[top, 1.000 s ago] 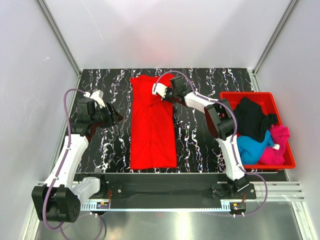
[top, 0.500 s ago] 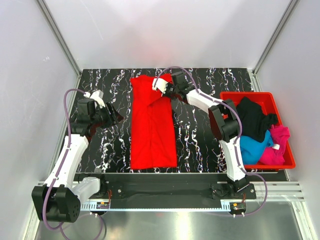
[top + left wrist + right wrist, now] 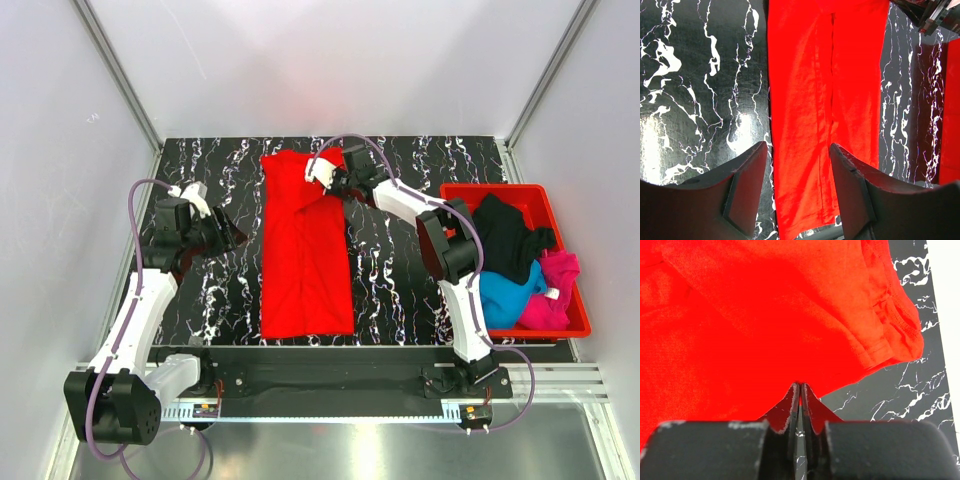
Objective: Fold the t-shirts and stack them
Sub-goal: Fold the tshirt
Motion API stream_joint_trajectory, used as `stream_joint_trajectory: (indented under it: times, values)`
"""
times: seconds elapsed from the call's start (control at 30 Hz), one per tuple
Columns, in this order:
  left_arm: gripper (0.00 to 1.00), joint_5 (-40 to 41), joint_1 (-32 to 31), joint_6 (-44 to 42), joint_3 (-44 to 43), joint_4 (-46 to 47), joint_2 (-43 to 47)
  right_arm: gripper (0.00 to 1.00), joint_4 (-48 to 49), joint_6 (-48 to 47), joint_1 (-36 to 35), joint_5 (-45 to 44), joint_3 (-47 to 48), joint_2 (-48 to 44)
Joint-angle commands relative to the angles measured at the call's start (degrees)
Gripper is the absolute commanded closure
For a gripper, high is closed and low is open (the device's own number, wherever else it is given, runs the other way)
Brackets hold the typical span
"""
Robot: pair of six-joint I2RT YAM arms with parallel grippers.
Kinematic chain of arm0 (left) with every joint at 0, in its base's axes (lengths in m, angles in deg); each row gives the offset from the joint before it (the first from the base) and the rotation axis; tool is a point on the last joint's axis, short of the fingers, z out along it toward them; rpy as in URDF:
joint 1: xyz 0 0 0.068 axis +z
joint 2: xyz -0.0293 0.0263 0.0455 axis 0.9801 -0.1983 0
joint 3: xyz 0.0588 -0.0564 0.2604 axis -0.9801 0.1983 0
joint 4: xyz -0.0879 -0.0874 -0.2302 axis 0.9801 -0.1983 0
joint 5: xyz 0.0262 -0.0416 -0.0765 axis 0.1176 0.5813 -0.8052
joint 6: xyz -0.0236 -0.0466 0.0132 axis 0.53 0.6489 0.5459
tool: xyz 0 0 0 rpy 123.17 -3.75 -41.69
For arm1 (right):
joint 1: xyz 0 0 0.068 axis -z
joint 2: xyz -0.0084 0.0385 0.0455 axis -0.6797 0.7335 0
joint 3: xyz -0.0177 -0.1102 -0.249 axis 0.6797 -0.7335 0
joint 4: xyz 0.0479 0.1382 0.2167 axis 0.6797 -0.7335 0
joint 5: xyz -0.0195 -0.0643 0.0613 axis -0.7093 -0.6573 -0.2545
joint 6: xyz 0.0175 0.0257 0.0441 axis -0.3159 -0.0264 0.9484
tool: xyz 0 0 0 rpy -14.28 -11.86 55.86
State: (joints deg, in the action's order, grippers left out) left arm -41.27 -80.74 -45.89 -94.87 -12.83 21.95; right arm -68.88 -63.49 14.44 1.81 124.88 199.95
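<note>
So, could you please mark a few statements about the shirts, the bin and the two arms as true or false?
1. The red t-shirt lies on the table as a long narrow strip. True.
2. The left gripper holds that shirt. False: its jaws stand open, off to the shirt's side.
3. The right gripper has its jaws closed at the shirt's far corner. True.
4. The red bin is empty. False: it holds a black tee, a blue tee and a pink tee.
</note>
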Motion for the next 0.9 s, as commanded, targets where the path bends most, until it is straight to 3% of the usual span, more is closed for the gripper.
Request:
stream_joint_trajectory:
  times: [0.0, 0.3, 0.57, 0.87]
  values:
    - [0.41, -1.2, 0.3, -0.1, -0.3, 2.8, 1.1, 0.90, 0.4, 0.7, 0.2, 0.2, 0.4, 0.5]
    - [0.41, -1.1, 0.3, -0.2, -0.1, 2.7, 1.2, 0.94, 0.4, 1.3, 0.6, 0.2, -0.5, 2.7]
    - [0.41, -1.0, 0.4, -0.1, -0.3, 2.8, 1.0, 0.77, 1.1, 1.6, 0.7, -0.7, 0.2, 2.7]
    - [0.41, -1.2, 0.6, 0.0, -0.2, 3.1, 1.0, 0.69, 0.4, 0.3, 0.6, -0.7, 2.5, 3.4]
